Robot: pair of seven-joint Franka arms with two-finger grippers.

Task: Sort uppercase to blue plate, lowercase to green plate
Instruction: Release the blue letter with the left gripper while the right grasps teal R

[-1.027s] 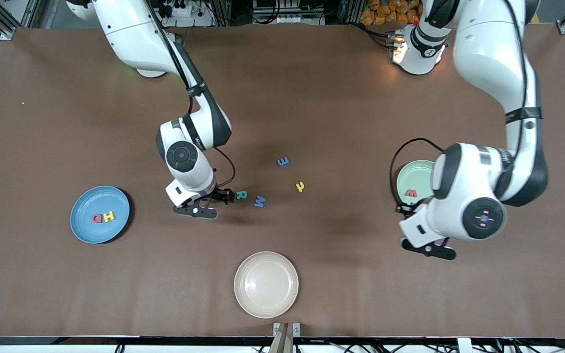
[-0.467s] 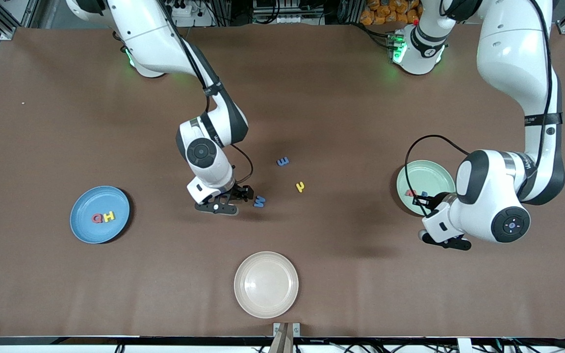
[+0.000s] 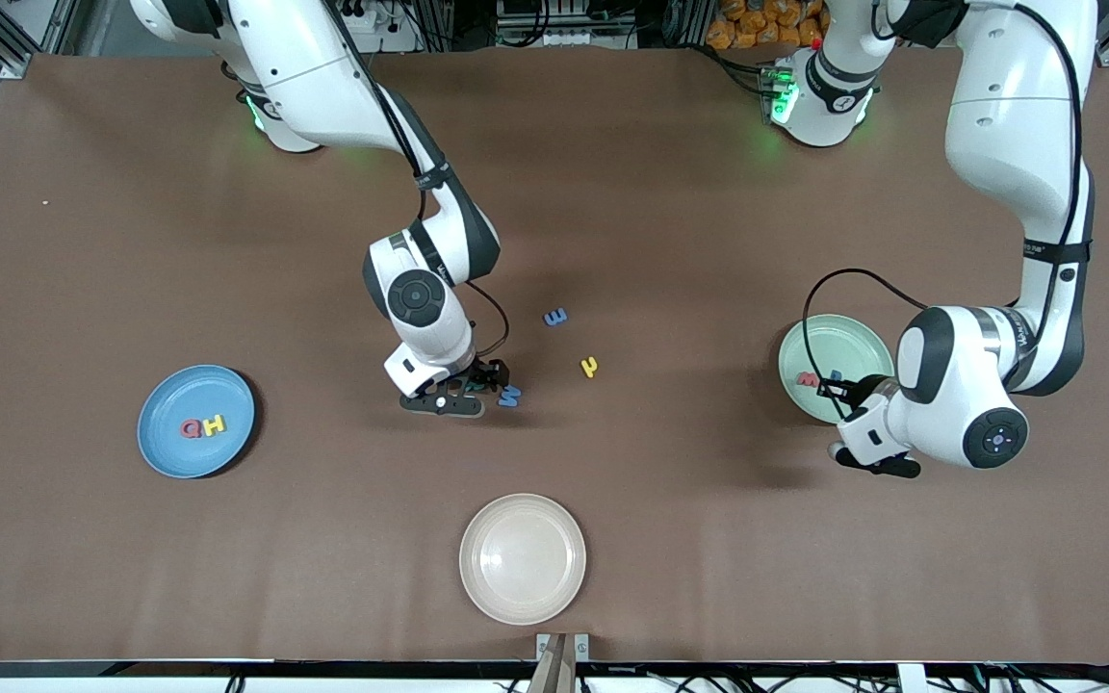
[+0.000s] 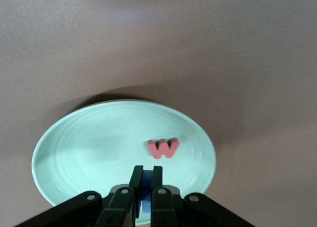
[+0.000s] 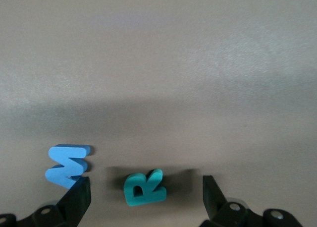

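Note:
My right gripper (image 3: 483,381) (image 5: 144,193) is down at the table and open, one finger on each side of the teal R (image 5: 143,188). The blue M (image 3: 510,395) (image 5: 67,165) lies just beside one finger. My left gripper (image 3: 839,385) (image 4: 147,171) hangs over the green plate (image 3: 838,342) (image 4: 94,147), shut on a small blue letter (image 4: 147,176). The red m-like letter (image 3: 808,379) (image 4: 163,147) lies in that plate. The blue plate (image 3: 169,404) holds the red Q (image 3: 191,428) and the yellow H (image 3: 215,424). A blue lowercase letter (image 3: 555,317) and a yellow hooked letter (image 3: 590,366) lie mid-table.
A cream plate (image 3: 523,558) with nothing in it sits near the table's front edge, nearer the front camera than the loose letters. The left arm's cable (image 3: 819,298) loops above the green plate.
My right gripper has slid toward the left arm's end of the table, from beside the R to astride it. The left wrist has come down lower over the green plate, with the blue letter still gripped.

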